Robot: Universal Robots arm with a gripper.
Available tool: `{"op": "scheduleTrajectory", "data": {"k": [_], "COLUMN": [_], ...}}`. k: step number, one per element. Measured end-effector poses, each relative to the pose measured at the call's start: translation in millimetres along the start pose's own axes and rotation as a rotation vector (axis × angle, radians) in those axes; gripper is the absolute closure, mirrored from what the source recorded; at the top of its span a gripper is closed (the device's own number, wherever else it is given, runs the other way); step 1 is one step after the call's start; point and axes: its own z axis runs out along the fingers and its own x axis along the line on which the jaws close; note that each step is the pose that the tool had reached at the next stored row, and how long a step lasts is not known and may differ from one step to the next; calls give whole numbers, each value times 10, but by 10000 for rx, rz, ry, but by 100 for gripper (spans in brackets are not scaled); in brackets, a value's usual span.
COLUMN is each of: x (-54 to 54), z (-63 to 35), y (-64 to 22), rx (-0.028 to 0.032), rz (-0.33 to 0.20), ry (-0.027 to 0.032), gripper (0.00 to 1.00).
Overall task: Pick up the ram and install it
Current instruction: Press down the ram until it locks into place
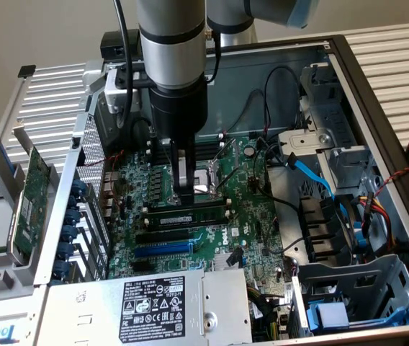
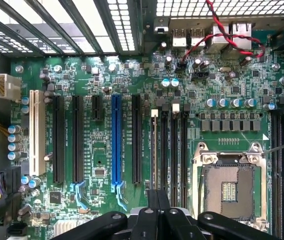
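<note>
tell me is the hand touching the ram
Cannot tell. In the exterior view the shut hand ends right at the top edge of the ram, with no clear gap or contact.

arm (image 1: 172, 50): vertical, pointing down | hand (image 1: 185, 193): fingers closed together

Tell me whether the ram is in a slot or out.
In a slot: the ram stands on edge in the motherboard, beside the processor socket, under the end effector.
</note>
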Motion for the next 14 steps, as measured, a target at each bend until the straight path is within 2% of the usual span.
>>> {"op": "scheduleTrajectory", "data": {"k": [12,14], "x": [1,1], "z": [-23,-23], "y": [0,0], "rx": [-1,-5], "rz": [1,204], "ry": [-1,-4], "gripper": [90,90]}}
